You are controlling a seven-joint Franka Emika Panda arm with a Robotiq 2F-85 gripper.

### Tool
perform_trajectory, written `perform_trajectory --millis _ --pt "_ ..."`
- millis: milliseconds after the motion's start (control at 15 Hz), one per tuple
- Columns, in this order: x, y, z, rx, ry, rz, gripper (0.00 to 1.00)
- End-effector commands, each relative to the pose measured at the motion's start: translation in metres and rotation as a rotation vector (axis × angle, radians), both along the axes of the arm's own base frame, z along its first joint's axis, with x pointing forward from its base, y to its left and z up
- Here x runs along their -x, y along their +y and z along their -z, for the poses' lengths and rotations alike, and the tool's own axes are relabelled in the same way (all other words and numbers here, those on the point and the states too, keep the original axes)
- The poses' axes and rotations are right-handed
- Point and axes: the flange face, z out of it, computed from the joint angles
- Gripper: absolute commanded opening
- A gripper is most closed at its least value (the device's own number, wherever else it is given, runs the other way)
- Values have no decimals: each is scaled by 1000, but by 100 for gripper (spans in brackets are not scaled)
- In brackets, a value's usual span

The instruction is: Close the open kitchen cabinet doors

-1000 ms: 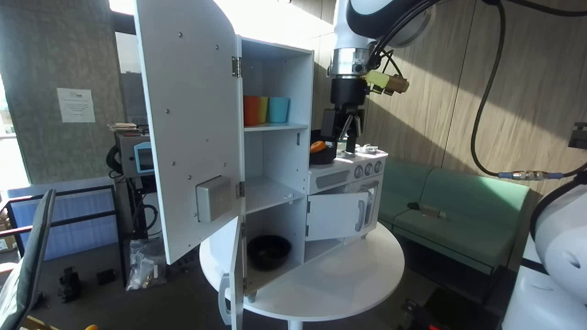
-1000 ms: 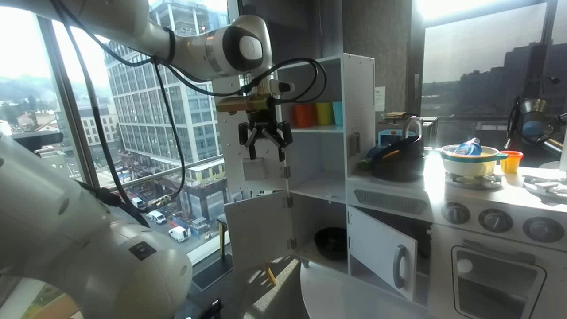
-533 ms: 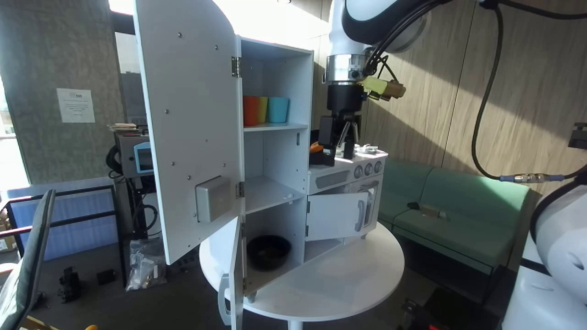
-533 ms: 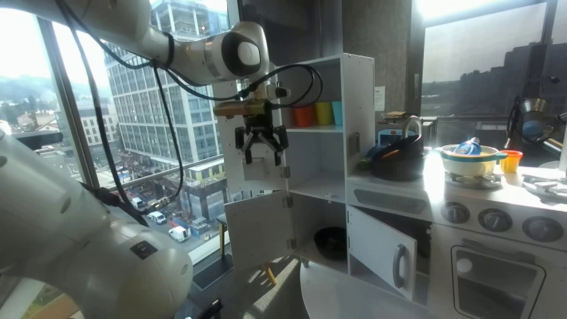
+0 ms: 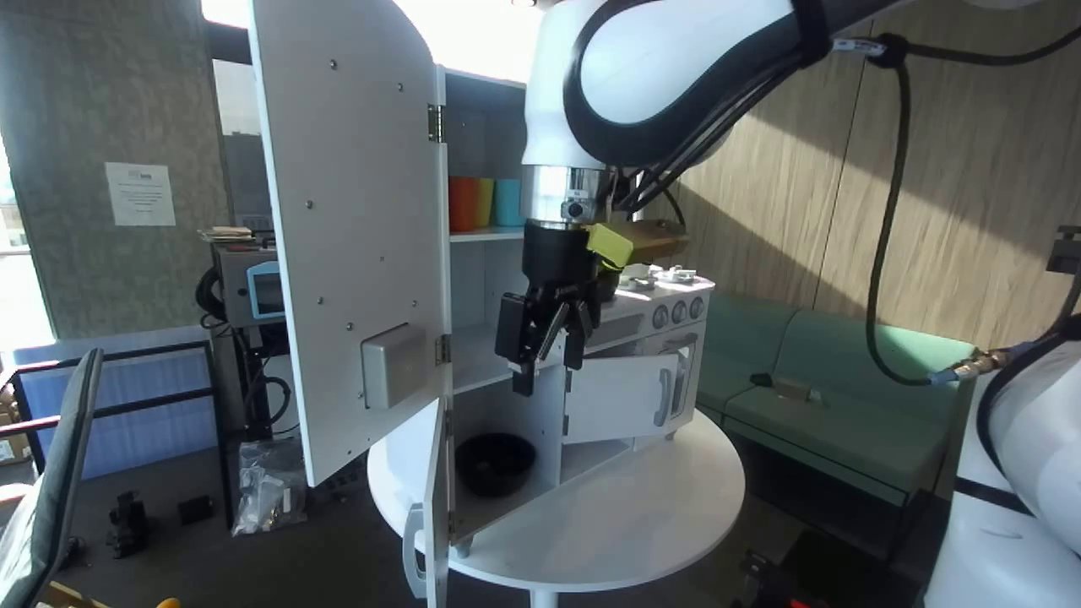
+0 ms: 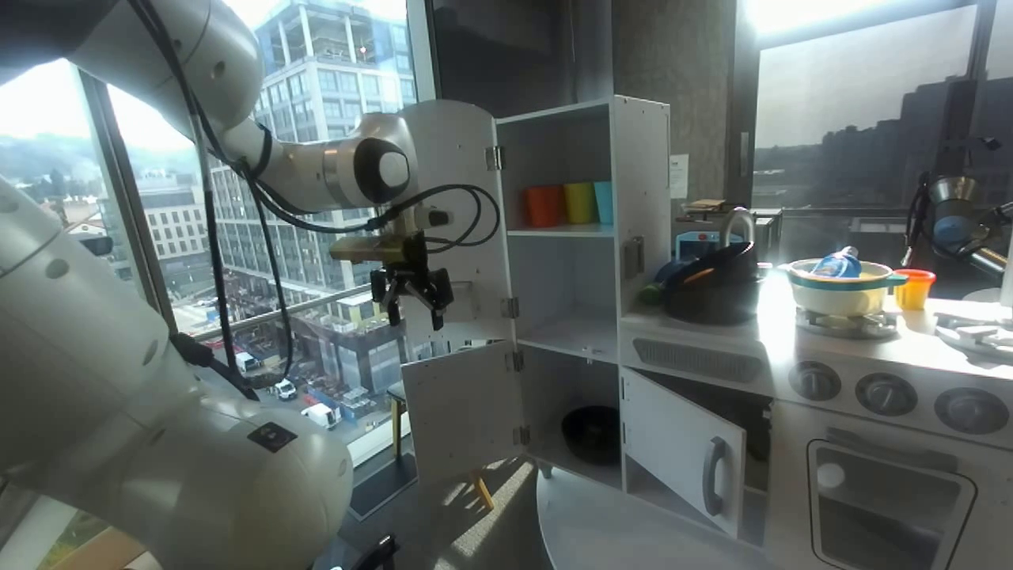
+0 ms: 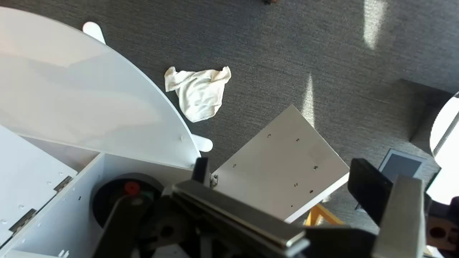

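Note:
The white toy kitchen cabinet has three doors standing open. The tall upper door [image 5: 359, 211] swings out wide; it also shows in an exterior view [image 6: 455, 146]. The lower door [image 5: 437, 507] below it also stands wide open and shows in an exterior view [image 6: 467, 412] and the wrist view [image 7: 276, 157]. A smaller door [image 5: 621, 399] under the counter stands partly open; it shows in an exterior view [image 6: 677, 439] and the wrist view [image 7: 28, 182]. My gripper [image 5: 549, 371] is open and empty, above and in front of the lower compartment, apart from the doors; the wrist view [image 7: 281, 175] shows spread fingers.
Orange, yellow and blue cups [image 6: 579, 203] stand on the upper shelf. A black bowl [image 5: 494, 464] sits in the lower compartment. A black pot [image 6: 712, 285] and a cream pot [image 6: 839, 291] stand on the counter. The round white table [image 5: 642, 532] carries the cabinet.
My gripper has moved down and to the left in both exterior views, and it tilts slightly in one of them. It has stayed open. The doors have not moved.

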Motion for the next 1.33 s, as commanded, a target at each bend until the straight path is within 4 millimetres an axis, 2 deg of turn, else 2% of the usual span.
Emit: perform_trajectory --millis 0,267,467,667,1067,1267 --pt "-17 22 18 -84 -101 137 100" --pt "-41 43 48 -122 -130 253 100" --pt "-51 60 79 -116 -109 290 100" --pt "-54 81 101 -87 -89 284 100" --pt "-74 106 115 -48 -148 321 100" --pt "-87 98 125 30 -199 332 100"
